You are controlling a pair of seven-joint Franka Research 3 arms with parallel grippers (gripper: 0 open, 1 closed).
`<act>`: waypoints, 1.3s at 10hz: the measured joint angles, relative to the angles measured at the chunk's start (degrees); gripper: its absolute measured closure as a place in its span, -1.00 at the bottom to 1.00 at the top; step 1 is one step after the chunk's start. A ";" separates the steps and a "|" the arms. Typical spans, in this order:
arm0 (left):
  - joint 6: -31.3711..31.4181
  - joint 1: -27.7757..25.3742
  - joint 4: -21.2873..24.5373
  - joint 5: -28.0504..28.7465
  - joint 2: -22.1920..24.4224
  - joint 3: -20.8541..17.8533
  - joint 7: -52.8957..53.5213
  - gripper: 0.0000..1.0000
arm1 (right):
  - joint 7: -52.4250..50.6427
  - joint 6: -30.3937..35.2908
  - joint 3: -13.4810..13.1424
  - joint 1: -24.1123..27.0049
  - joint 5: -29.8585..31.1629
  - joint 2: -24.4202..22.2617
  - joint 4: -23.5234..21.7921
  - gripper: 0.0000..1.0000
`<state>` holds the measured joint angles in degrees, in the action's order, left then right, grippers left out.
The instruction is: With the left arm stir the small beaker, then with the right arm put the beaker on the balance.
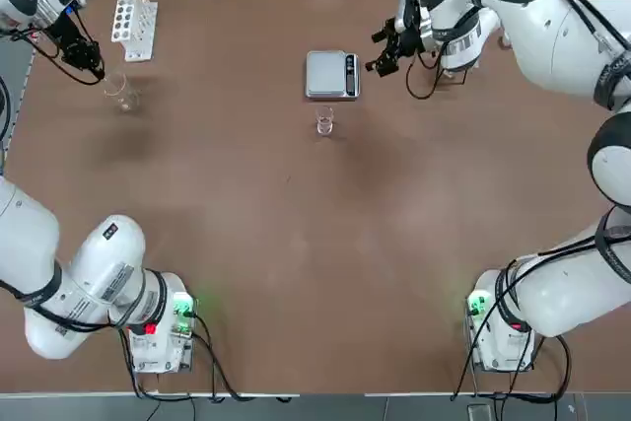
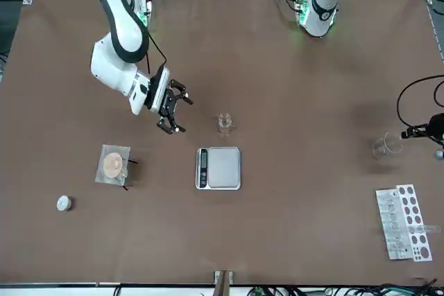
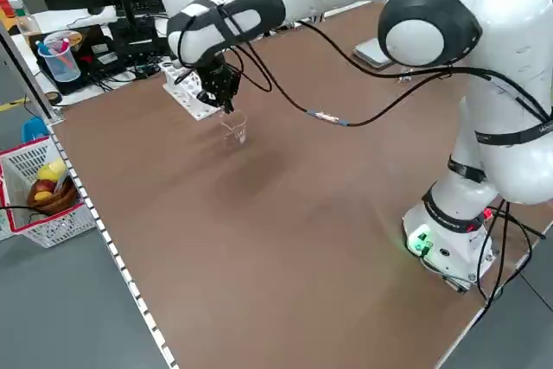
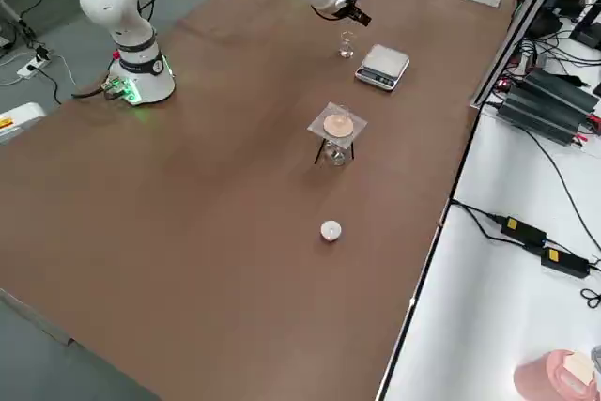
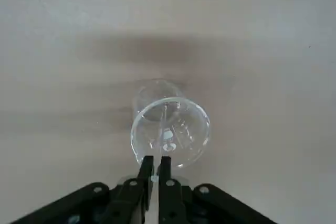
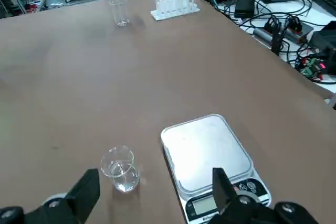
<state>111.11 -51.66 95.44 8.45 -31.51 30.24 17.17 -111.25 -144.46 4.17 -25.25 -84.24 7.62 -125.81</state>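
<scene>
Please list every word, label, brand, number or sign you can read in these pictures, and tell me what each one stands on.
No text can be read with certainty.
Balance: marks by its display and on its buttons, too small to read.
Left arm: a small dark label and fine print, too small to read.
Black power adapters beside the table: yellow stickers, too small to read.

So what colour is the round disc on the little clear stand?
Tan; the disc shows best in the right side view.
</scene>
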 joint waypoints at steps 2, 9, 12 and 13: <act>0.83 -0.11 -0.04 1.38 -0.87 -0.03 0.01 0.67 | -0.60 0.02 -0.01 -0.12 -0.18 0.21 -0.49 -0.92; -1.60 -0.13 -2.11 2.24 3.54 0.11 0.03 -0.23 | -22.48 3.80 -0.02 -2.88 -24.73 4.07 -4.37 -0.92; -6.81 0.01 -2.37 2.79 12.73 2.22 -2.53 -0.43 | -28.78 10.82 -0.29 -3.13 -29.93 7.64 -4.78 -0.92; -7.83 0.14 -2.34 2.80 15.01 4.44 -4.11 -0.56 | -31.07 13.38 -0.42 -2.77 -30.74 8.44 -5.56 -0.92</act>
<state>103.28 -51.51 93.10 11.25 -16.50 34.68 13.06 -142.32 -131.08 3.75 -28.01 -114.98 16.05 -131.37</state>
